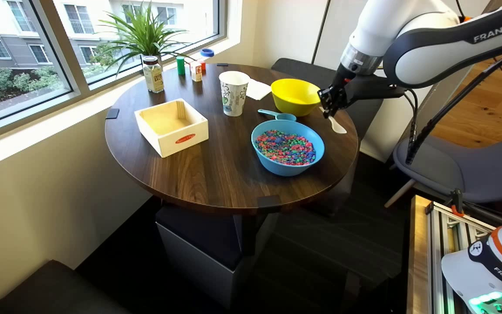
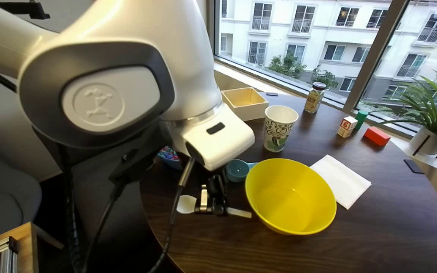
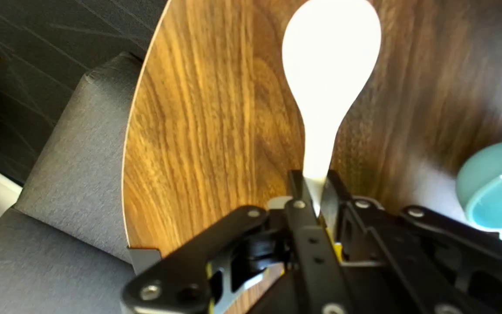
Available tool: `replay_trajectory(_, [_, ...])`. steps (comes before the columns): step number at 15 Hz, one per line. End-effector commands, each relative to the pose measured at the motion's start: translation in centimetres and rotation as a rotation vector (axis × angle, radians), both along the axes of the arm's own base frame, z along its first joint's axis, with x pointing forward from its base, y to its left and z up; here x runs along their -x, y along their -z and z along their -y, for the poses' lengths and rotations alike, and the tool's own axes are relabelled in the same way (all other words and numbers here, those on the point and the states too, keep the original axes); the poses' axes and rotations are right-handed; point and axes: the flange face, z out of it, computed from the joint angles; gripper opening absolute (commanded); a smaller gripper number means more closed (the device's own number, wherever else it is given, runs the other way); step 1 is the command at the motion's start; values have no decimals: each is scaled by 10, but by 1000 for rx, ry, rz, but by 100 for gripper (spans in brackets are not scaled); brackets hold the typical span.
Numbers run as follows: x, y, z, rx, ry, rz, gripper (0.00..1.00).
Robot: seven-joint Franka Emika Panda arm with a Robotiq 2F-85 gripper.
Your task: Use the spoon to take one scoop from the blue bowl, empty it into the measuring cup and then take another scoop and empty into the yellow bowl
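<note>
One white spoon [image 3: 327,78] is pinched by its handle in your gripper [image 3: 315,185], jaws drawn in on it, over the table [image 2: 362,242] just beside the yellow bowl [image 2: 291,199]. Scoop end points away from the yellow bowl, washed out in your wrist view. Teal measuring cup [image 2: 237,171] sits close by the yellow bowl, between it and the blue bowl [image 1: 286,170]. You have multicoloured pieces [image 1: 286,147] in the blue bowl.
</note>
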Motion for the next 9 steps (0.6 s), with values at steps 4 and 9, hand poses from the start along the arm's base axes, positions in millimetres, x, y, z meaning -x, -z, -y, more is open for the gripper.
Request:
replay_trajectory(4, [2, -69, -43, 67, -8, 92, 3])
replay_trajectory(9, [-7, -82, -64, 67, -55, 133, 13])
